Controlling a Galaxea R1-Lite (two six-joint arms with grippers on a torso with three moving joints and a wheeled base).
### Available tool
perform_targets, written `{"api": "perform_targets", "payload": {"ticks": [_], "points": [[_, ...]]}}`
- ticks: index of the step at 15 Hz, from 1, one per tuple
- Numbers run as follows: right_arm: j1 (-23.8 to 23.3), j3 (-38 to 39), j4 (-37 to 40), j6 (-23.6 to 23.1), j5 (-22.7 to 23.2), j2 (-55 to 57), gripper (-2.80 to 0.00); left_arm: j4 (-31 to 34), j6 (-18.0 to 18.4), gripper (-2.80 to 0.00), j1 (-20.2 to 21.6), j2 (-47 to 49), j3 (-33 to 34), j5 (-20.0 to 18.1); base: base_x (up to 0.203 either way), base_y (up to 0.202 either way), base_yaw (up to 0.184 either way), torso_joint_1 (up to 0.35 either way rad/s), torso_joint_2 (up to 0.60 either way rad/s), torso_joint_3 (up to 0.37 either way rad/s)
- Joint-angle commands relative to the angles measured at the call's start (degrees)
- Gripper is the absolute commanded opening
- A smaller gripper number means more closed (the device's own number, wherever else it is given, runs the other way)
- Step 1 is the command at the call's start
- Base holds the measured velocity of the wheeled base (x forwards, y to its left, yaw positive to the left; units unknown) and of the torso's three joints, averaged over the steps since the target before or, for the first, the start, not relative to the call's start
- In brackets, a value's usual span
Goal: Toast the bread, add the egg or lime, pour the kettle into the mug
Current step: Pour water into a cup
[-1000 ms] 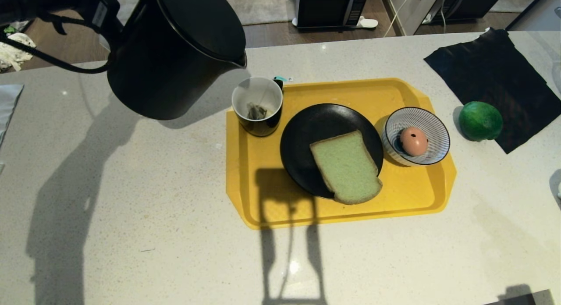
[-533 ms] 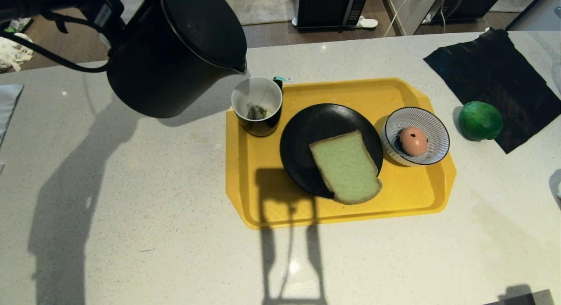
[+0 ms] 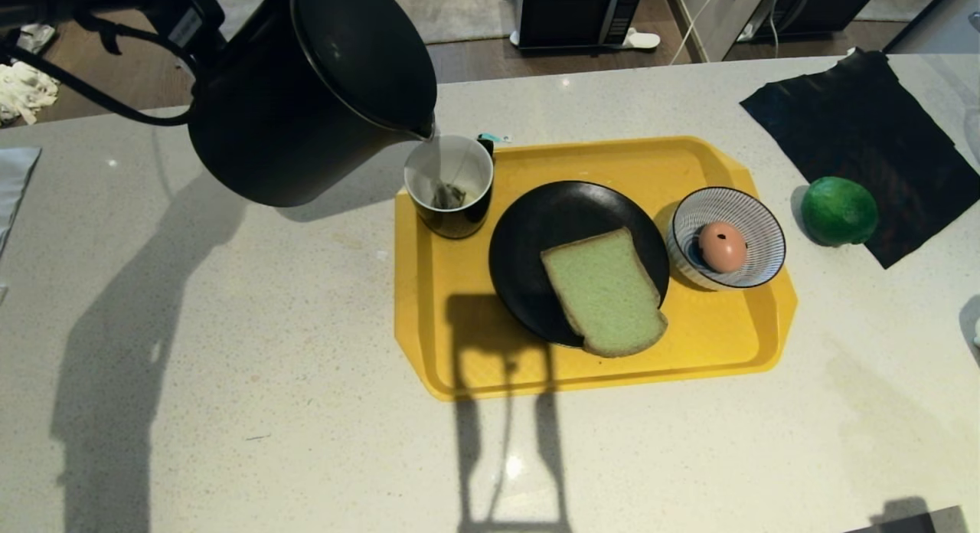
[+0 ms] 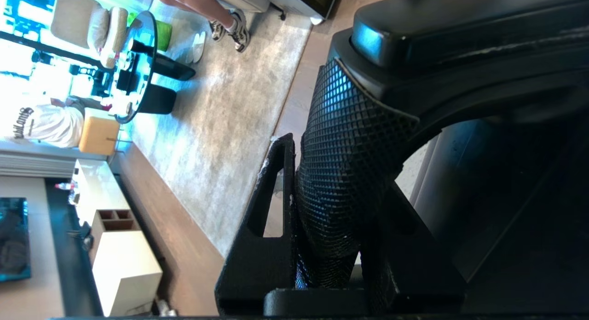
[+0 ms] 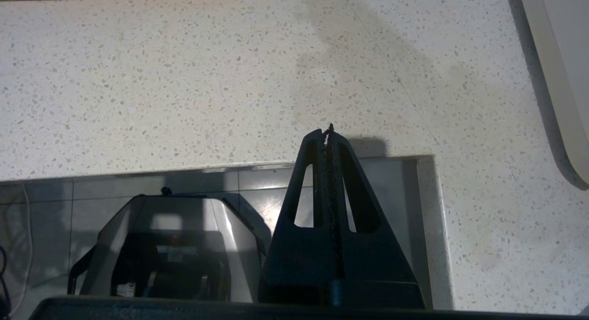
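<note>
Head view: the black kettle (image 3: pixel 306 96) hangs tilted above the far left part of the speckled tabletop (image 3: pixel 230 380), its spout over the rim of the mug (image 3: pixel 449 182), and a thin stream of water runs from the spout into the mug, where a teabag lies at the bottom. The mug stands in the far left corner of a yellow tray (image 3: pixel 712 341). Just beside it on the tray sits a black plate (image 3: pixel 536 219) with the slice of pale green bread (image 3: pixel 605 292) lying across its near right edge, one corner overhanging the rim. To the right of the plate, a blue-striped bowl (image 3: pixel 754 227) holds the egg (image 3: pixel 722 246). The lime (image 3: pixel 840 210) rests on the tabletop just off the tray to the right, at the edge of a black cloth (image 3: pixel 857 119).

In the left wrist view the left end effector (image 4: pixel 331 228) is clamped on the kettle's textured handle (image 4: pixel 349 140), one finger on each side. In the right wrist view the right end effector (image 5: pixel 327 140) is clenched with nothing between its fingers, above the near edge of the tabletop.
</note>
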Motion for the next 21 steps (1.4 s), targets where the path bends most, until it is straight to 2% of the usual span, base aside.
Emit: {"api": "perform_targets", "payload": {"ticks": [1, 3, 9, 15, 21], "points": [[0.02, 0.00, -0.03, 0.00, -0.02, 0.01, -2.80, 2.74, 1.64, -2.80, -0.17, 0.79, -3.11, 0.05, 0.000, 0.000, 0.000, 0.000, 0.00, 0.000], [0.02, 0.00, 0.05, 0.00, -0.02, 0.00, -2.80, 5.78, 3.09, -2.80, -0.20, 1.63, -5.59, 0.61, 0.000, 0.000, 0.000, 0.000, 0.00, 0.000], [0.02, 0.00, -0.01, 0.00, -0.02, 0.03, -2.80, 7.97, 5.88, -2.80, -0.72, 1.96, -5.58, 2.59, 0.000, 0.000, 0.000, 0.000, 0.00, 0.000], [0.02, 0.00, 0.05, 0.00, -0.02, 0.09, -2.80, 7.54, 9.24, -2.80, -3.61, 2.49, -5.93, 8.72, 0.000, 0.000, 0.000, 0.000, 0.00, 0.000], [0.02, 0.00, -0.03, 0.00, -0.02, 0.00, -2.80, 7.34, 11.05, -2.80, -7.51, 2.32, -6.02, 15.03, 0.000, 0.000, 0.000, 0.000, 0.00, 0.000]]}}
